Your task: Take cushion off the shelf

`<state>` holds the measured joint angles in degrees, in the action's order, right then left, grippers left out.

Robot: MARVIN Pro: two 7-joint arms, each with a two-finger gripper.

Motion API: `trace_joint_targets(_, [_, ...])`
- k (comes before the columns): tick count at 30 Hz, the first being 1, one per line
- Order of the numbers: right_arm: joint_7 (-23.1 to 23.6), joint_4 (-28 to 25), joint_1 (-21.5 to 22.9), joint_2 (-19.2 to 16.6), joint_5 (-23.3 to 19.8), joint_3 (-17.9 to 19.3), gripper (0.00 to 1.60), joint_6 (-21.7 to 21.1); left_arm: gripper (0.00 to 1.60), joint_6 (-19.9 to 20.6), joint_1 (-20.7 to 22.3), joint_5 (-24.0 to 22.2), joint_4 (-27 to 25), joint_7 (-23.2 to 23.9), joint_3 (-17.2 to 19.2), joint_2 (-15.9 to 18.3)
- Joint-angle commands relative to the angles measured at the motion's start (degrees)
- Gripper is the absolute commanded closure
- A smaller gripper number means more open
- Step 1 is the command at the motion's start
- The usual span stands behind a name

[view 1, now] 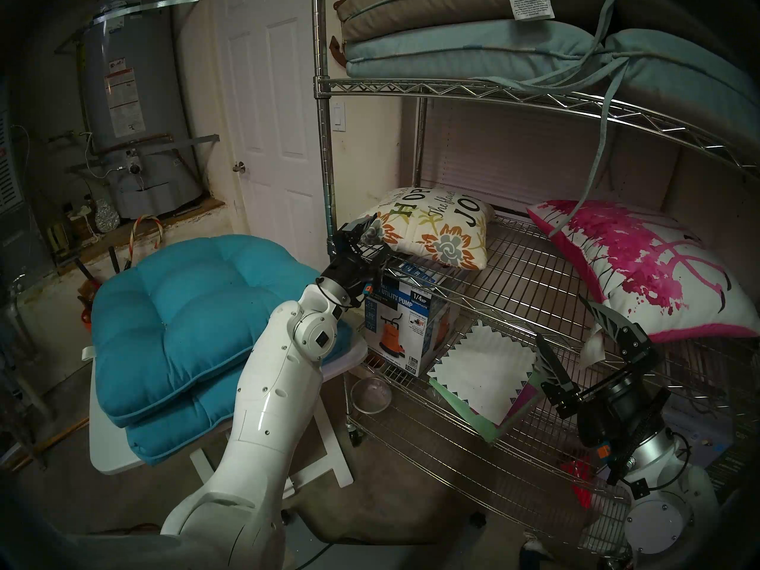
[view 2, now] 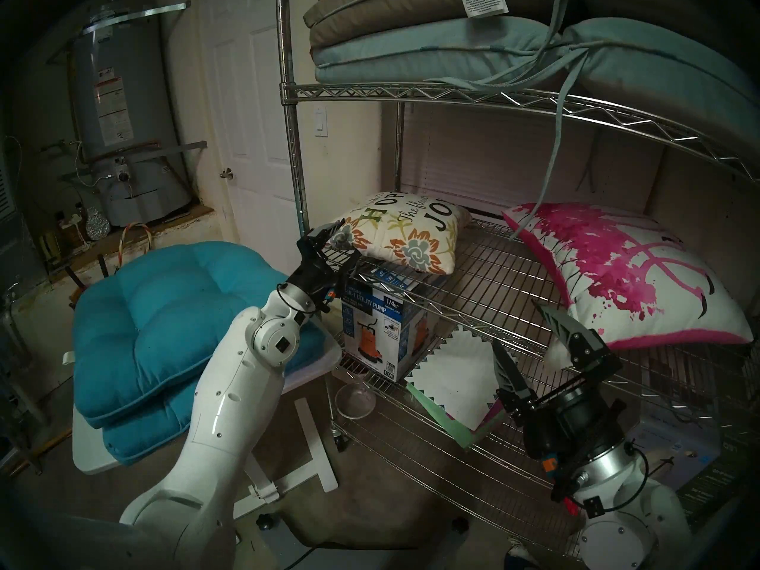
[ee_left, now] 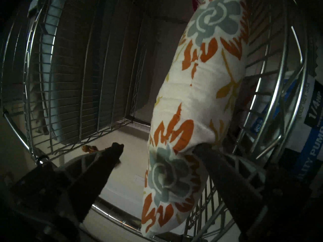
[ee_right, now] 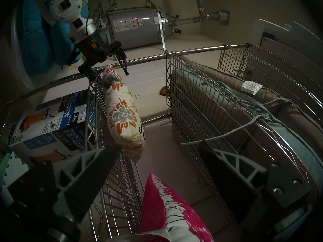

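The chrome wire shelf (view 1: 514, 269) carries the load. Its upper tier holds stacked tan and pale blue seat cushions (view 1: 452, 42) with dangling ties. Its middle tier holds a pink-splashed pillow (view 1: 641, 269) on the right and the floral cushion (view 1: 436, 232) at the left front corner, lying flat, its long axis running from that corner back along the tier. Below the middle tier stands a utility pump box (view 1: 411, 326). Left of the shelf, two teal seat cushions (view 1: 177, 310) are stacked on a small white tabletop (view 1: 349, 351). The left gripper (ee_left: 157, 149) straddles the floral cushion's corner, fingers (ee_left: 108, 159) spread, one touching fabric. The right gripper (view 1: 575, 343) hangs before the shelf, fingers spread, empty.
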<state>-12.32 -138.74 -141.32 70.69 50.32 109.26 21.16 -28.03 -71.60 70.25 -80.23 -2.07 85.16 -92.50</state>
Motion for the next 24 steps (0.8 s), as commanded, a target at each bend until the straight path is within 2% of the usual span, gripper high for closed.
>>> trace_joint_targets(1, [0.0,-1.3,0.2,0.0,0.0,-0.1,0.0,0.0,0.0,-2.2,-4.9,-1.4,-6.7,-2.3,0.0,0.1])
trace_joint_targets(9, [0.0,-1.3,0.2,0.1,0.0,0.0,0.0,0.1,0.0,-3.9,-10.0,-2.1,-11.9,-2.9,-0.2,0.6])
trace_joint_targets(10, [0.0,-1.3,0.2,0.1,0.0,0.0,0.0,0.1,0.0,-3.9,-11.4,-2.4,-14.2,-2.7,-0.1,0.6])
trace_joint_targets(24, [0.2,-1.3,0.2,0.4,0.1,0.0,0.0,0.3,0.0,-6.3,-21.1,-4.3,-24.4,-4.0,1.8,2.1])
